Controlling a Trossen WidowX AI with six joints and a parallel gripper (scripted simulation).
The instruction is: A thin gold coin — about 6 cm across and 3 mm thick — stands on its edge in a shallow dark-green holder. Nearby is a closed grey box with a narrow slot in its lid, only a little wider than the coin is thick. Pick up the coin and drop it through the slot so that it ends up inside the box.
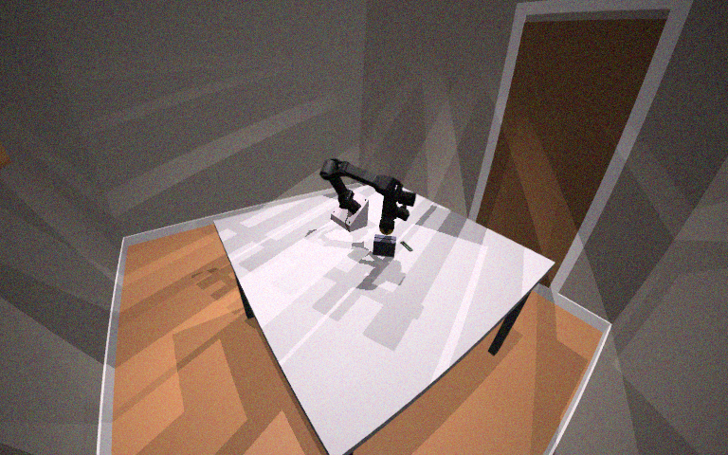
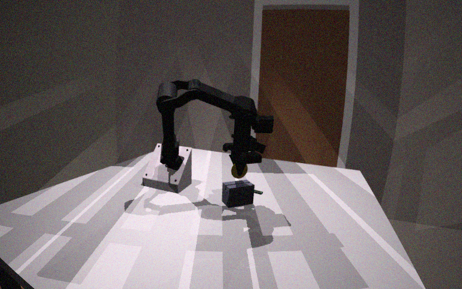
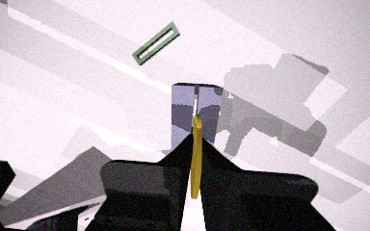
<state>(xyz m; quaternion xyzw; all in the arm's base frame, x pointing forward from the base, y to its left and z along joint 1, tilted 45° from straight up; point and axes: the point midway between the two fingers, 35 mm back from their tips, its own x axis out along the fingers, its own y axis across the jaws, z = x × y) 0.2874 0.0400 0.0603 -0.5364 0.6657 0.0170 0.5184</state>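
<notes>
One arm (image 1: 360,173) (image 2: 214,95), base (image 1: 343,221) (image 2: 185,170) at left on the bench (image 1: 375,316) (image 2: 163,238) (image 3: 72,72). Right of the base: box (image 1: 384,246) (image 2: 237,195) (image 3: 183,98), slot (image 3: 196,103) in its lid. End effector (image 1: 386,227) (image 2: 239,170) (image 3: 194,138) above it, pointing down, clamped on the coin (image 1: 386,230) (image 2: 234,171) (image 3: 197,168). Coin upright, apart from the lid, roughly in line with the slot in the wrist view. Holder (image 1: 406,245) (image 2: 258,192) (image 3: 136,57) just right of the box in the top view, coin out of it.

Coin: one (image 1: 386,230) (image 2: 239,171) (image 3: 197,159)
Box: one (image 1: 384,245) (image 2: 237,194) (image 3: 181,98)
Holder: one (image 1: 406,245) (image 2: 258,192) (image 3: 137,57)
Robot arm: one (image 1: 362,173) (image 2: 214,96)
Gripper: one (image 1: 386,229) (image 2: 239,173) (image 3: 197,140)
Table: one (image 1: 333,375) (image 2: 170,265) (image 3: 48,96)
Door: one (image 1: 585,107) (image 2: 304,68)
Table legs visible from the top: at least two
</notes>
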